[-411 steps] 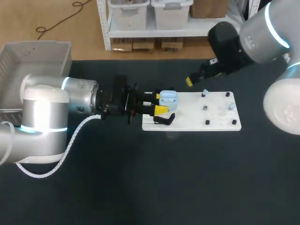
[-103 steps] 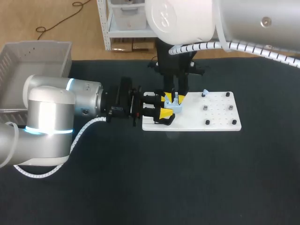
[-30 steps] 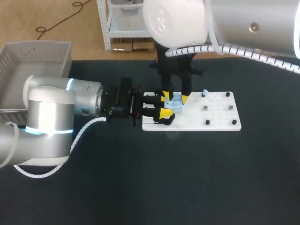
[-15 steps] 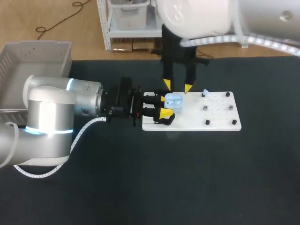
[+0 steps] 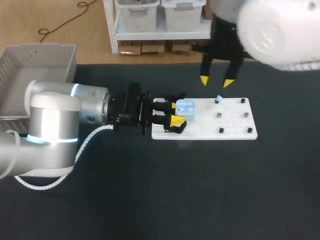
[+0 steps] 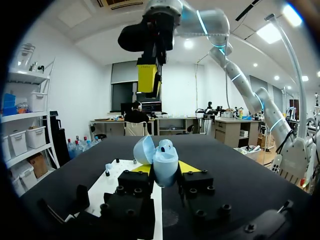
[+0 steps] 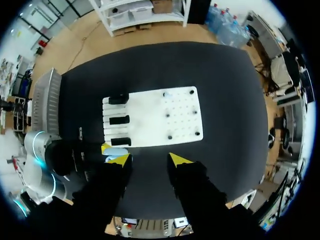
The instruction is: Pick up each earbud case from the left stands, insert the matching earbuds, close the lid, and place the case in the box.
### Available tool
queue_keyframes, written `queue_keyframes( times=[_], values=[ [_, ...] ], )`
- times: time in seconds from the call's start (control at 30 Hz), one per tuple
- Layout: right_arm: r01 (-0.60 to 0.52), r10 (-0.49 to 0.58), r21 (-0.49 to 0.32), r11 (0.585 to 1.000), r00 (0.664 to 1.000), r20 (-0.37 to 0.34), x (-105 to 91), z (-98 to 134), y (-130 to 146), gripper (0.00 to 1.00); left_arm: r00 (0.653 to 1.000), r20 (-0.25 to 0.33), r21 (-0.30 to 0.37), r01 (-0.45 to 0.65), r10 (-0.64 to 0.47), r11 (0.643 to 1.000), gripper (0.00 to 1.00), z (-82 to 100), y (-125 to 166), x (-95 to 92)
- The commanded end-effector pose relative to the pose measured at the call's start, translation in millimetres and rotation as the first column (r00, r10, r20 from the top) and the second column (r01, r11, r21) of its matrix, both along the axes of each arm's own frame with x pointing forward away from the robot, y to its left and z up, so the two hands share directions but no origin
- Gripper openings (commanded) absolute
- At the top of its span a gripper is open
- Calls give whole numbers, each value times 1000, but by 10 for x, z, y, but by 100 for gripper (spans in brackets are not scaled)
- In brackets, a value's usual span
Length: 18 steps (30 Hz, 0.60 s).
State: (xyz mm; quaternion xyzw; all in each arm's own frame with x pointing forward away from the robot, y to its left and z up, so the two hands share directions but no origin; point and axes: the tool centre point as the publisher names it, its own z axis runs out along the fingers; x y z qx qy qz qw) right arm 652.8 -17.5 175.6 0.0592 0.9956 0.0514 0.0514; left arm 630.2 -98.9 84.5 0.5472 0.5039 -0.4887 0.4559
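A light blue earbud case [image 5: 185, 109] is held over the left end of the white board [image 5: 225, 122], with my left gripper [image 5: 176, 113] shut on it from both sides. In the left wrist view the case [image 6: 165, 161] stands between the yellow tips with its lid [image 6: 144, 149] swung open. My right gripper [image 5: 216, 81] hangs open and empty, high above the board's far edge and well clear of the case. From the right wrist view the gripper [image 7: 149, 159] looks down on the board [image 7: 160, 117] and the case [image 7: 116, 151]. A small blue earbud [image 5: 218, 98] sits on the board.
Black case stands [image 7: 120, 120] line the board's left end. Several small pegs [image 5: 220, 130] dot its right half. A grey box [image 5: 30, 75] stands at the table's far left, behind my left arm [image 5: 65, 112].
My right gripper has lifted from just above the case and swung up and to the right, empty. The left gripper and case have stayed put.
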Motion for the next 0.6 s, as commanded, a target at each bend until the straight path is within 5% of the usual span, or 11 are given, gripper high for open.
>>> queue_keyframes(
  times=[0.03, 0.37, 0.6],
  values=[
    [-45, 37, 98, 994, 995, 88, 54, -119, -150, 45, 1000, 0, 2, 0, 0, 1000, 0, -1, -4, 4],
    [-157, 157, 4, 988, 986, 55, 499, -544, -425, 49, 1000, 0, 2, 0, 0, 1000, 0, -1, -4, 4],
    [-210, 209, 29, 977, 977, 34, 680, -751, -556, 50, 1000, 0, 2, 0, 0, 1000, 0, -1, -4, 4]
  ],
)
